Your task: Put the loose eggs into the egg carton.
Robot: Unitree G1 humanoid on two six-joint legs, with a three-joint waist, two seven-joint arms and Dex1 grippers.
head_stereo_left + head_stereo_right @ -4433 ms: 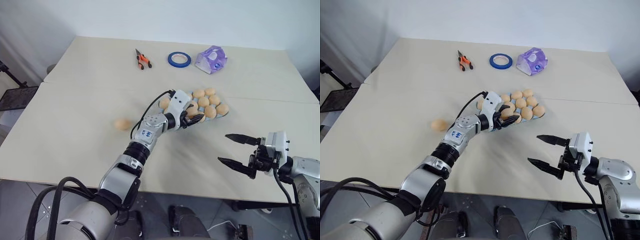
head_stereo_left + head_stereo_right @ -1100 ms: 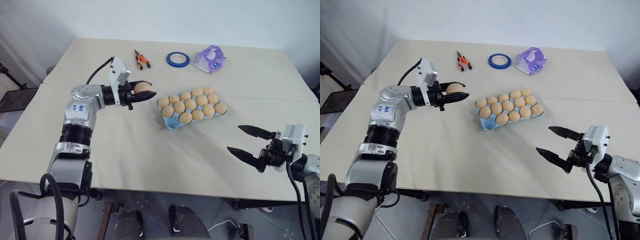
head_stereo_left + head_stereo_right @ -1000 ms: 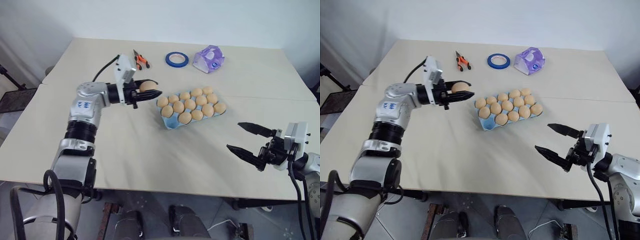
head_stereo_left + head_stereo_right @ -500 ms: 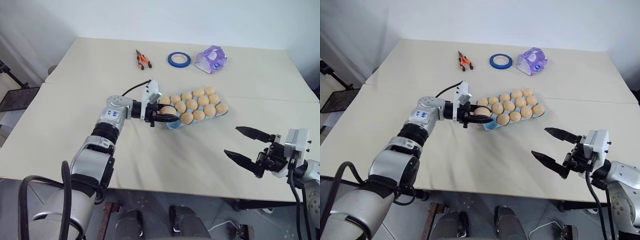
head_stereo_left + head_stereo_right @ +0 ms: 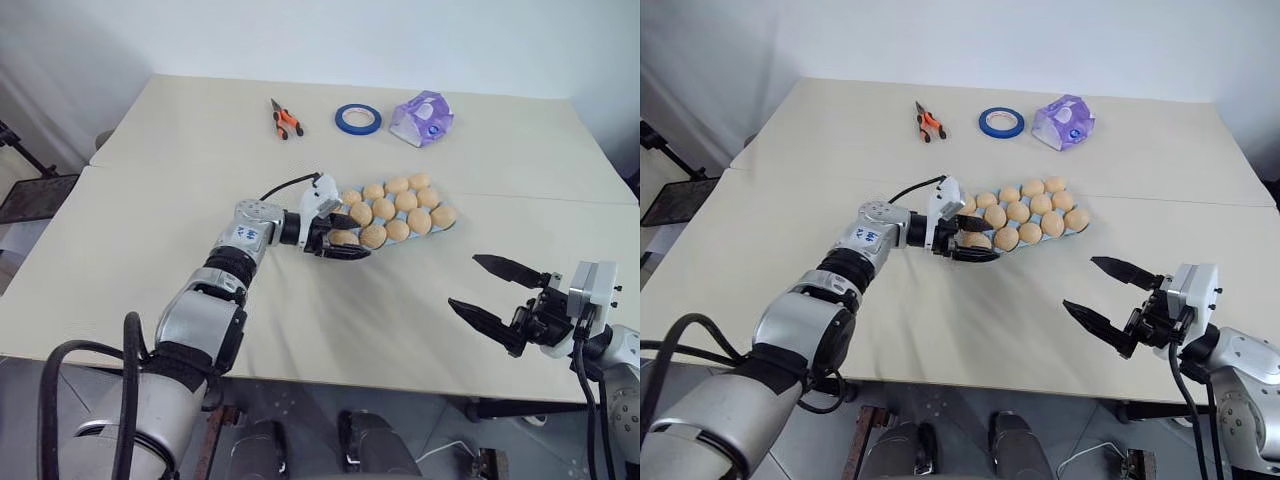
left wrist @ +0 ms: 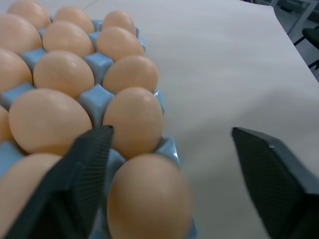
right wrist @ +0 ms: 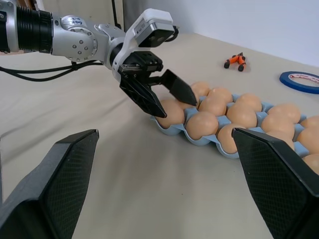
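My left gripper (image 5: pixel 345 238) sits at the near left corner of the egg carton (image 5: pixel 447 226), its 2 black fingers spread wide on either side of the corner egg (image 5: pixel 343 238). In the right wrist view that egg rests down in its cup with one finger in front of it and the other behind, neither one clamped on the shell, so I am holding nothing. My left wrist view looks along the rows of the loose eggs (image 6: pixel 130 73), all of them seated in blue cups, with the nearest one between my fingers (image 6: pixel 87 169).

The carton lies near the middle of the table (image 5: pixel 150 200), angled so its rows run away toward the far right. Every cup I can see has an egg in it.

My right gripper (image 5: pixel 496 297) hangs over the near right part of the table, well apart from the carton, its 2 fingers wide open and holding nothing.

Along the far side of the table lie orange-handled pliers (image 5: pixel 284 119), a blue tape ring (image 5: pixel 358 119) and a purple-and-white packet (image 5: pixel 422 118), in a row from left to right, all well clear of the carton.
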